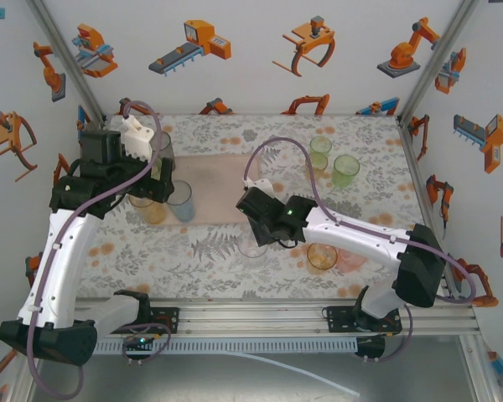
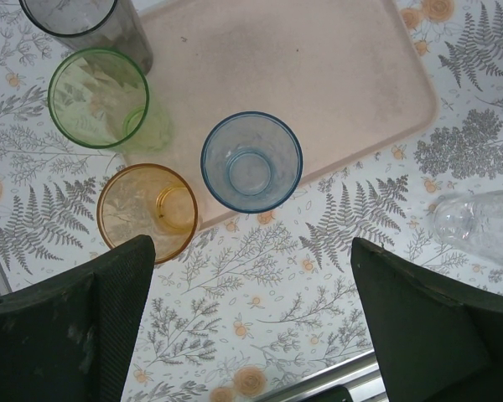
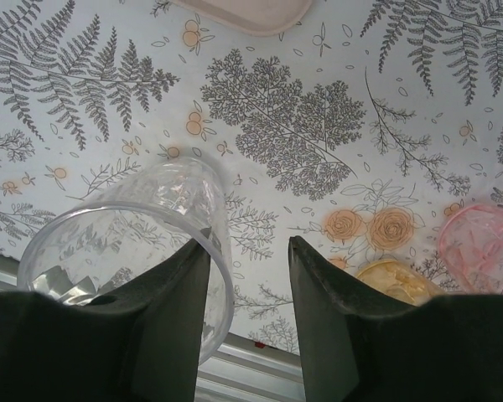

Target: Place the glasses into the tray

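Narrow right end effector (image 3: 249, 249) straddles the rim of the clear glass (image 3: 151, 201), lower left, for a wall pinch; left end effector (image 2: 251, 251) gapes wide, empty.

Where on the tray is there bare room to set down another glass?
The tray is bare across its middle and right end, past the blue glass. Its left end is crowded by the grey glass, green glass and amber glass.

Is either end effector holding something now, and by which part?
Nothing is held. Left end effector: open. Right end effector straddles the clear glass at its rim, jaws apart, not clamped yet.
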Motion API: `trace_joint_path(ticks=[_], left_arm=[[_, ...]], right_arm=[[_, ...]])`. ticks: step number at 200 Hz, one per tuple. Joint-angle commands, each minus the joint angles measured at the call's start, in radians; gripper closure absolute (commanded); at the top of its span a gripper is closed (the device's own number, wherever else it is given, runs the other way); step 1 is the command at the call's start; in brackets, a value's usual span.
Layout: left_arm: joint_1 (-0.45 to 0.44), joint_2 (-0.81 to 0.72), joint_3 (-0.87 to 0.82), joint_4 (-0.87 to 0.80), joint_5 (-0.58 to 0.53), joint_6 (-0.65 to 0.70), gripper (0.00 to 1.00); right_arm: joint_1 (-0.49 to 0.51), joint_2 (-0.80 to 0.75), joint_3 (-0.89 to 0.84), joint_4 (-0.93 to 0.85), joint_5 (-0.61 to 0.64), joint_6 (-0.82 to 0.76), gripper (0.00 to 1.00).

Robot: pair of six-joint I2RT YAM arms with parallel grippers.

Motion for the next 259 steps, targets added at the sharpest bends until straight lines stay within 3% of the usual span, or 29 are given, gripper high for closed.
trace_joint_path(ticks=[1, 259], left_arm=[[0.01, -0.016, 0.043, -0.008, 0.022, -0.008, 0.09], [0.024, -0.043, 0.018, -0.002, 0.042, -0.029, 0.08]], right_arm=[[0.004, 0.011, 0.023, 0.009, 0.032, -0.004, 0.58], [0.006, 0.017, 0.008, 0.012, 0.005, -0.003, 0.92]])
